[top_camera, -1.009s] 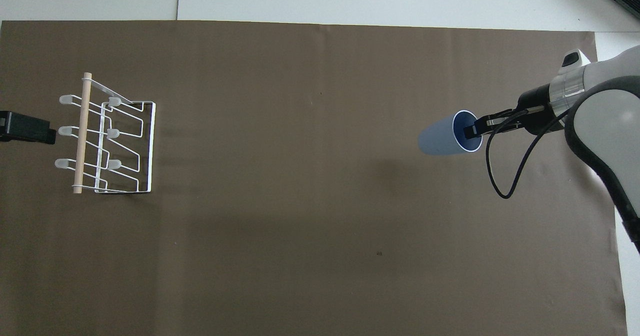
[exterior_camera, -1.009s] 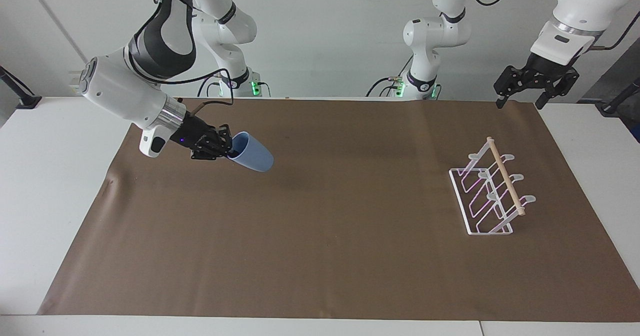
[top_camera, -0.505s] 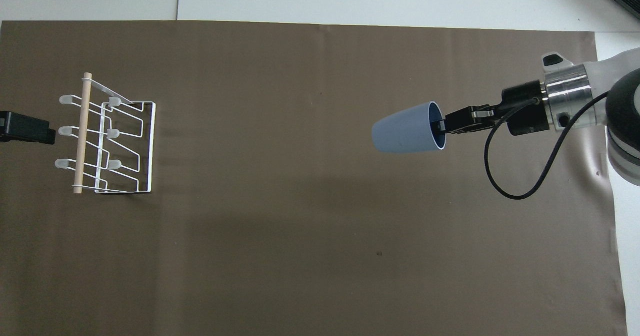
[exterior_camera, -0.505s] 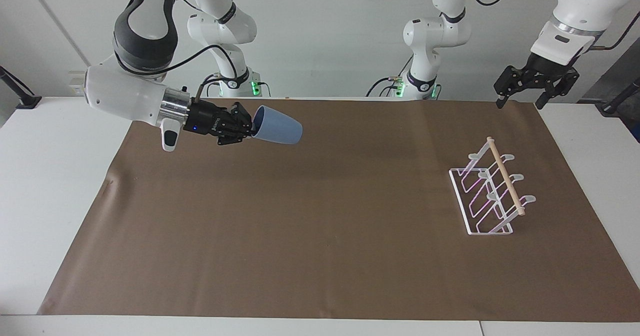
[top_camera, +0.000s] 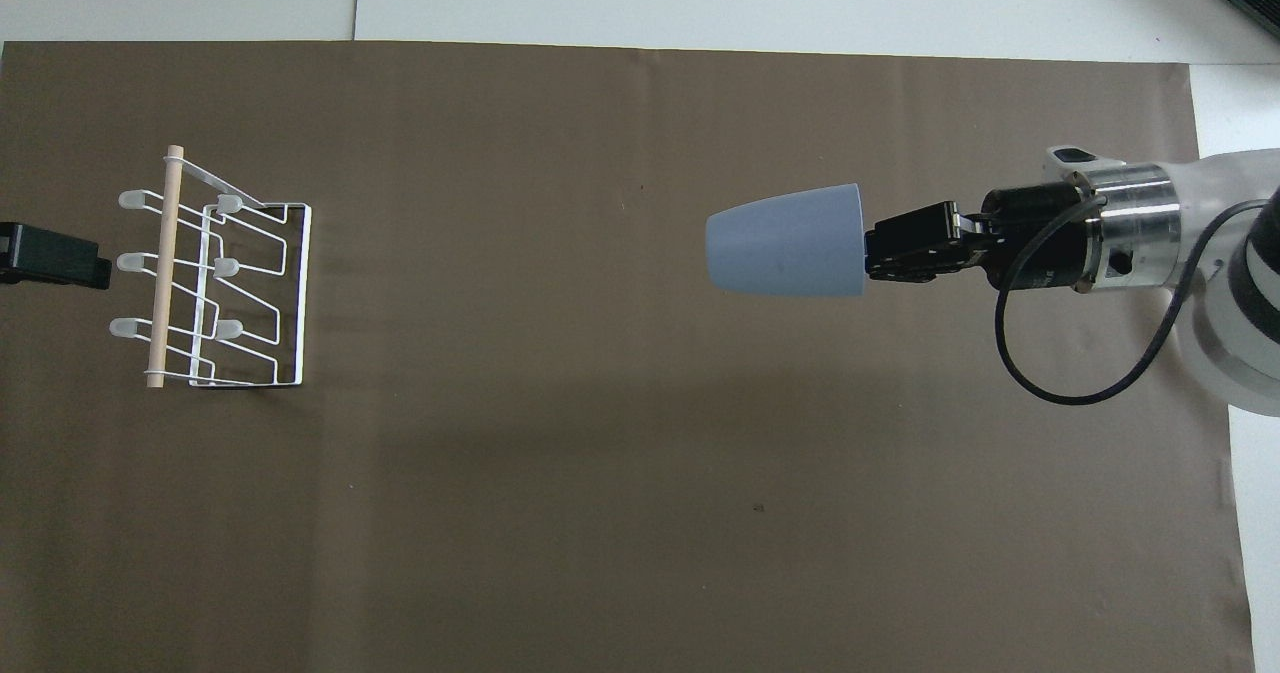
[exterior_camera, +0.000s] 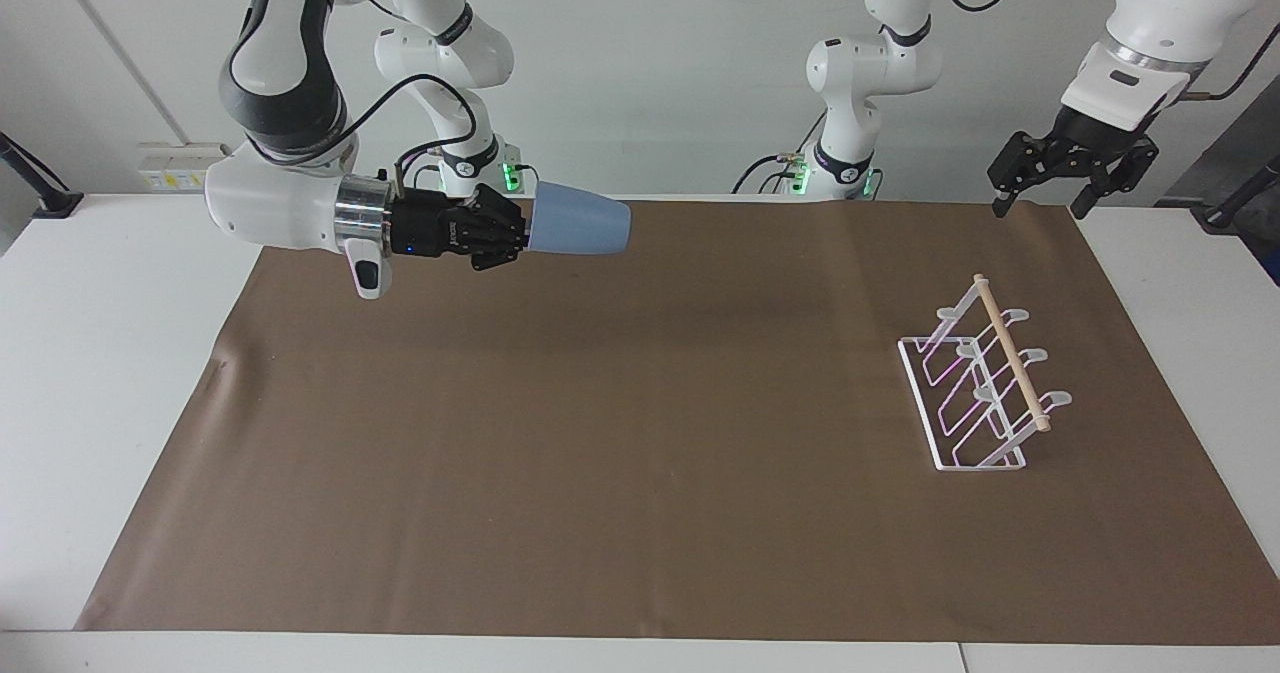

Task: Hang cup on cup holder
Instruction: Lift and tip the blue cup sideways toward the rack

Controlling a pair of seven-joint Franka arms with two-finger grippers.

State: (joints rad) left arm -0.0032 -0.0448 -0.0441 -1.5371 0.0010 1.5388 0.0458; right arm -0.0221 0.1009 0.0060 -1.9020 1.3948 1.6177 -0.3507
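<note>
My right gripper [exterior_camera: 520, 229] [top_camera: 868, 255] is shut on the rim of the light-blue cup [exterior_camera: 580, 228] [top_camera: 785, 254]. It holds the cup level in the air over the brown mat, base pointing toward the left arm's end. The white wire cup holder [exterior_camera: 985, 383] [top_camera: 215, 288] with a wooden dowel stands on the mat at the left arm's end, with nothing on its prongs. My left gripper [exterior_camera: 1035, 203] waits raised above the mat's edge beside the holder, fingers apart; only its tip [top_camera: 55, 258] shows in the overhead view.
A brown mat [exterior_camera: 640, 473] [top_camera: 600, 503] covers most of the white table [exterior_camera: 120, 353]. A black cable loops over the right wrist [top_camera: 1070, 353].
My right gripper has lifted the cup higher and carried it toward the left arm's end, turning it from tilted down to level. The left arm has not moved.
</note>
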